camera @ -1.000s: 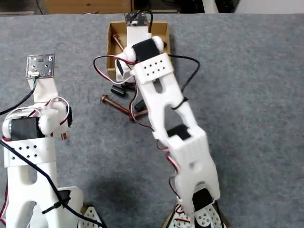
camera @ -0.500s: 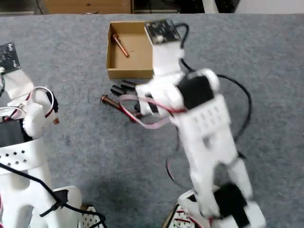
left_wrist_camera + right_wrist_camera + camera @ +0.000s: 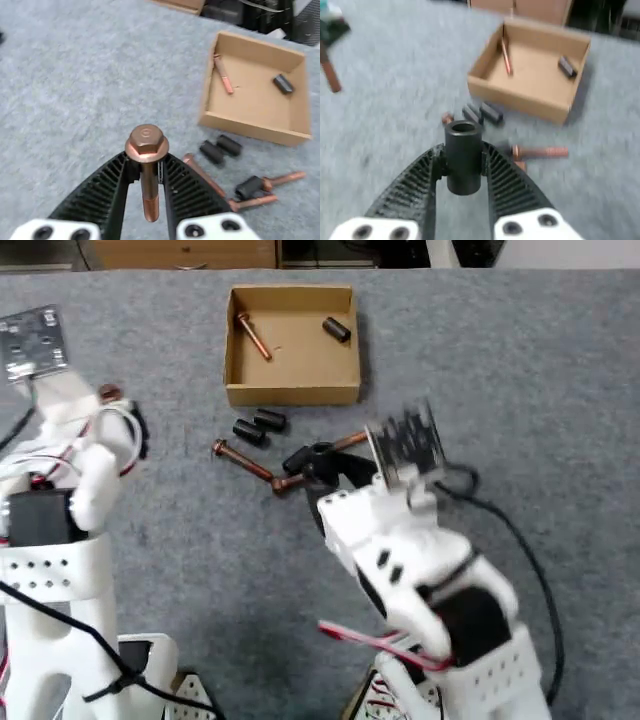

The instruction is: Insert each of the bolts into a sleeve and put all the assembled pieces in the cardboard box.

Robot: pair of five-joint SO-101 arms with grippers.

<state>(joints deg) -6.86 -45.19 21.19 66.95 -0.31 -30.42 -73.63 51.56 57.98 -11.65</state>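
Grey tabletop (image 3: 520, 390) carries everything. Nearest me, my left end effector (image 3: 146, 160) is clamped on a copper bolt (image 3: 146, 146), and my right end effector (image 3: 463, 150) on a black sleeve (image 3: 463, 165). Farther out lie loose bolts (image 3: 245, 462) and three loose sleeves (image 3: 258, 426). Beyond them, the cardboard box (image 3: 292, 393) holds one boxed bolt (image 3: 253, 337) and one boxed sleeve (image 3: 337, 330), apart.

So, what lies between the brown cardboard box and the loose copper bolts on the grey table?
Two short black cylindrical sleeves lie there side by side, in the high view.
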